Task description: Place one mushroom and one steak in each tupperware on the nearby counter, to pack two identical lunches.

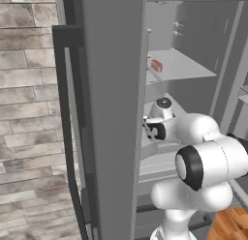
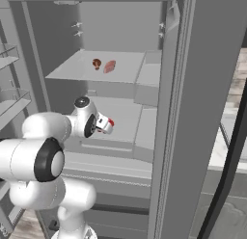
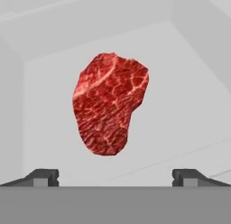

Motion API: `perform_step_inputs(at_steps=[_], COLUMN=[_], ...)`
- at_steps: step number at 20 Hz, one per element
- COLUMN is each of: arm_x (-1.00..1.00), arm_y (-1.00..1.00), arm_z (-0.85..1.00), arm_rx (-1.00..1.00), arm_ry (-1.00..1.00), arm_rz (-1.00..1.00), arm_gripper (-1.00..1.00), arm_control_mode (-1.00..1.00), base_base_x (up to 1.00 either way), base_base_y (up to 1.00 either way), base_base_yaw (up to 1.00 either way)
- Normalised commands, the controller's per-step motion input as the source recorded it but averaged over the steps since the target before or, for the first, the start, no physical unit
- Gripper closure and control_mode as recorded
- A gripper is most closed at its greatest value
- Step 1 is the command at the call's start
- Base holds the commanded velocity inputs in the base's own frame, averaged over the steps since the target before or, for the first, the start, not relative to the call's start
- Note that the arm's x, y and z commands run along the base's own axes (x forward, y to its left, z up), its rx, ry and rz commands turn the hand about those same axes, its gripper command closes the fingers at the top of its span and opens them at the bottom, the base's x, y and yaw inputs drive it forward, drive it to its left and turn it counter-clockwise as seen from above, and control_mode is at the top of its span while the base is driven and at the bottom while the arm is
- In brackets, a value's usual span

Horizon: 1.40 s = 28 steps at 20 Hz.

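Flat, even rendered light, faint soft shadows, no glare, slightly blocky edges.

Kitchen: open fridge (image 2: 120, 21), grey shelves (image 2: 82, 69), steak (image 3: 109, 104), brick wall (image 1: 26, 113).

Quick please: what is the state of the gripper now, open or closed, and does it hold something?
Gripper: open, jaws wide apart, holding nothing; it points at the red steak on the grey fridge shelf.

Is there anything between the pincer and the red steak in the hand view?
Nothing: in the hand view only bare grey shelf floor lies between the open pincer and the red steak.
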Motion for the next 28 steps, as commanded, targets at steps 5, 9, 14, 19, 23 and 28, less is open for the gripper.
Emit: perform_step_inputs(at_steps=[5, 9, 14, 19, 23, 28], arm_x=[0.36, 0.33, 0.33, 0.35, 0.13, 0.00], arm_y=[0.05, 0.07, 0.03, 0.00, 0.00, 0.00], arm_z=[-0.18, -0.21, -0.20, -0.19, -0.37, -0.65], arm_rx=[0.00, 0.00, 0.00, 0.00, 0.00, 0.00], arm_ry=[0.00, 0.00, 0.00, 0.01, 0.04, 0.06], arm_rz=[-0.01, -0.01, -0.02, -0.01, -0.03, -0.06], arm_gripper=[-1.00, -1.00, -1.00, -1.00, -1.00, 1.00], arm_control_mode=[-1.00, -1.00, -1.00, -1.00, -1.00, -1.00], base_base_x=[0.00, 0.00, 0.00, 0.00, 0.00, 0.00], base_base_y=[0.00, 0.00, 0.00, 0.00, 0.00, 0.00], base_base_yaw=[0.00, 0.00, 0.00, 0.00, 0.00, 0.00])
